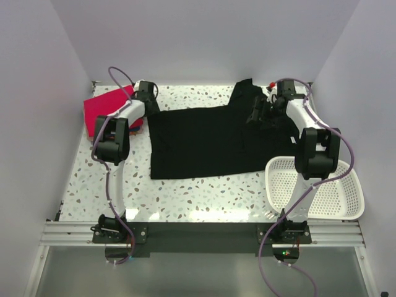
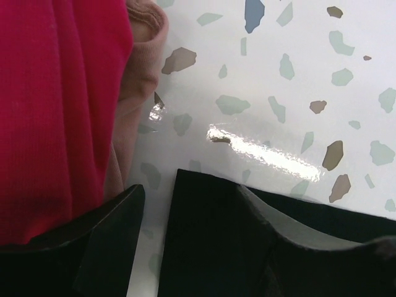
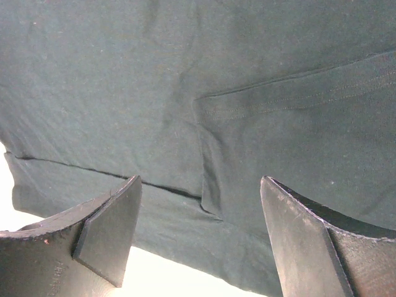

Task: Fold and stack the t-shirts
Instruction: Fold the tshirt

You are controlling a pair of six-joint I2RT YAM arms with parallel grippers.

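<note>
A black t-shirt (image 1: pixel 210 139) lies spread flat across the middle of the table. A folded pinkish-red t-shirt (image 1: pixel 105 110) lies at the far left on a dusty-pink one (image 2: pixel 139 80). My left gripper (image 1: pixel 148 94) is open at the black shirt's far left corner. In the left wrist view that corner (image 2: pixel 204 235) lies between the fingers (image 2: pixel 108 241), with the red shirt (image 2: pixel 55 111) to their left. My right gripper (image 1: pixel 258 114) is open just above the black shirt's far right part. Its fingers (image 3: pixel 108 232) straddle a seam fold (image 3: pixel 207 161) and hold nothing.
A white plastic mesh basket (image 1: pixel 337 198) overhangs the table's front right corner beside the right arm. The speckled tabletop (image 1: pixel 204 195) shows in front of the black shirt. White walls close in the table on the left, back and right.
</note>
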